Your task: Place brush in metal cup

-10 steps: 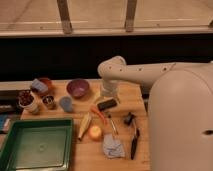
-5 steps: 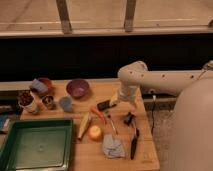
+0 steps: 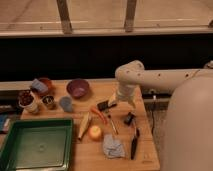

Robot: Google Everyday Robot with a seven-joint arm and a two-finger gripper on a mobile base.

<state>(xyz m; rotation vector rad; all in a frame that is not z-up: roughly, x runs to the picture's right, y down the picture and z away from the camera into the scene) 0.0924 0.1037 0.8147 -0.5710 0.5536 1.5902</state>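
Note:
The brush [image 3: 134,142], a long thin black stick, lies on the wooden table [image 3: 150,155] near its front right corner. The metal cup [image 3: 48,102], small and dark, stands at the left between a white cup [image 3: 28,101] and a grey-blue cup [image 3: 65,104]. My gripper [image 3: 114,102] hangs from the white arm [image 3: 150,77] over the table's back right part, beside a flat black block [image 3: 103,105]. It stands open and holds nothing. It is well behind the brush and far to the right of the metal cup.
A purple bowl [image 3: 78,88] sits at the back. A green tray [image 3: 35,147] fills the front left. A corn cob [image 3: 84,125], an orange fruit [image 3: 95,132], a carrot [image 3: 98,114], a stubby black object [image 3: 129,118] and a crumpled cloth [image 3: 114,146] lie around the brush.
The arm has swung to the right. No object on the table has moved.

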